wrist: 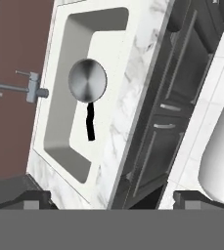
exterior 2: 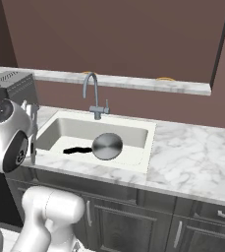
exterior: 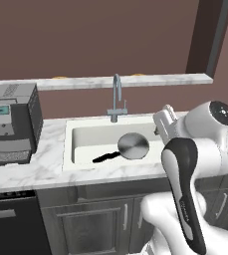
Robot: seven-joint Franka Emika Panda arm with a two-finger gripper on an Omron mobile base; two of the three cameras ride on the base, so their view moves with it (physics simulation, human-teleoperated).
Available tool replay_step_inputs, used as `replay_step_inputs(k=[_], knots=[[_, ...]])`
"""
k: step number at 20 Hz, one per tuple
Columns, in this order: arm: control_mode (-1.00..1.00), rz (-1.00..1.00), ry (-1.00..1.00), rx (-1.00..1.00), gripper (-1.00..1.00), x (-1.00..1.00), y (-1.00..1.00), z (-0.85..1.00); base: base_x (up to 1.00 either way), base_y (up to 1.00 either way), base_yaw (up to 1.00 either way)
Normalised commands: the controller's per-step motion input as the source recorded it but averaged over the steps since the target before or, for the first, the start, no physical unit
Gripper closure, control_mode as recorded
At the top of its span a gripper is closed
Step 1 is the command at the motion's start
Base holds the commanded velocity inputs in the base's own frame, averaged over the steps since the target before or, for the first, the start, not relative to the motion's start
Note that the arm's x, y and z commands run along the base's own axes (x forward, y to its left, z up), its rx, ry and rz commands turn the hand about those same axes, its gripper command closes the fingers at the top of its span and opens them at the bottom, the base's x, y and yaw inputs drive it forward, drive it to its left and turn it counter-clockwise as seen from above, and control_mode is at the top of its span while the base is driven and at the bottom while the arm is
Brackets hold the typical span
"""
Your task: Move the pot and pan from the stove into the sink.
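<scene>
The pan [exterior: 133,146] [exterior 2: 107,146] [wrist: 87,80], a small shallow silver disc with a long black handle, lies flat on the floor of the off-white sink [exterior: 68,149] [exterior 2: 151,142] [wrist: 59,97]. My gripper [exterior: 160,128] [exterior 2: 33,142] [wrist: 113,199] hangs open above the sink's end, clear of the pan, with nothing between its fingers. In the hand view the pan lies well ahead of the two dark fingertips. The pot and the stove are out of view.
A curved chrome faucet [exterior: 116,97] [exterior 2: 92,93] [wrist: 15,88] stands behind the sink. A dark coffee machine [exterior: 13,122] [exterior 2: 13,83] sits on the marble counter [exterior: 41,172] [exterior 2: 192,157] to one side. Dark cabinet doors [exterior: 100,219] [exterior 2: 133,216] run below.
</scene>
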Motion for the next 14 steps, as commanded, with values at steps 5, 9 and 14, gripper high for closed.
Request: replay_step_inputs(k=[5, 9, 14], knots=[[1.00, 0.00, 0.00, 0.00, -1.00, 0.00, 0.00, 0.00, -0.91, -0.08, 0.00], [1.00, 0.00, 0.00, 0.00, -1.00, 0.00, 0.00, 0.00, -0.91, -0.05, 0.00], [1.00, 0.00, 0.00, 0.00, -1.00, 0.00, 0.00, 0.00, -0.57, -0.02, 0.00]])
